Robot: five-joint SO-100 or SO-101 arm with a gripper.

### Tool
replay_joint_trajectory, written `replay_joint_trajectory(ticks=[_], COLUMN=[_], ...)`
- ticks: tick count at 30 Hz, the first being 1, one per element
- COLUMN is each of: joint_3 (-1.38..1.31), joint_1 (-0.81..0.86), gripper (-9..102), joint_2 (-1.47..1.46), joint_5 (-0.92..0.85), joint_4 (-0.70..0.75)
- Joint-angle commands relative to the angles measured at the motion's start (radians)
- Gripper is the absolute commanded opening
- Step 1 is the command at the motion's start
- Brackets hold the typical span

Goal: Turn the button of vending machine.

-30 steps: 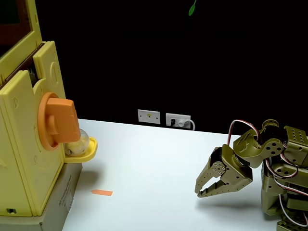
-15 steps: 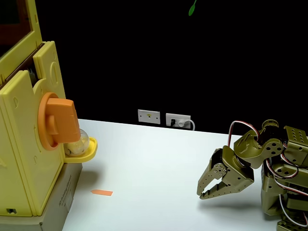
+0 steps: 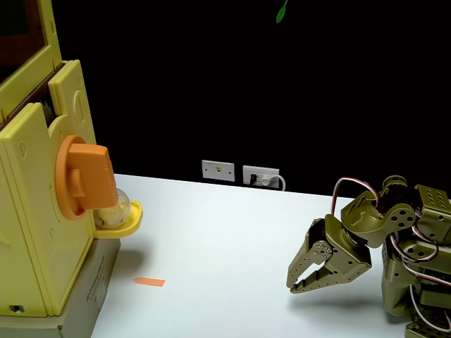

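Observation:
The yellow vending machine (image 3: 32,211) stands at the left edge of the fixed view, raised on a grey box. Its orange button (image 3: 88,182) sticks out of the front face, with the thick bar standing roughly upright. Below it a yellow rounded tray (image 3: 134,217) holds a clear capsule (image 3: 115,206). My olive-green gripper (image 3: 291,284) hangs low over the white table at the right, far from the button. Its tips point down-left and meet, with nothing between them.
The grey cardboard box (image 3: 95,292) under the machine reaches the front edge. A small orange marker (image 3: 149,282) lies on the white table (image 3: 225,239) between machine and arm. White wall sockets (image 3: 239,172) with a cable sit at the table's far edge.
The gripper has only shifted a few pixels in place; the button and the capsule have not moved.

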Motion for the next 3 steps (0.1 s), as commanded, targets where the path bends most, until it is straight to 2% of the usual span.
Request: replay_joint_trajectory(ticks=[1, 3], joint_3=[0.048, 0.048], joint_1=[0.003, 0.003], gripper=[-1, -1], joint_2=[0.144, 0.144], joint_5=[0.003, 0.003], joint_4=[-0.012, -0.012])
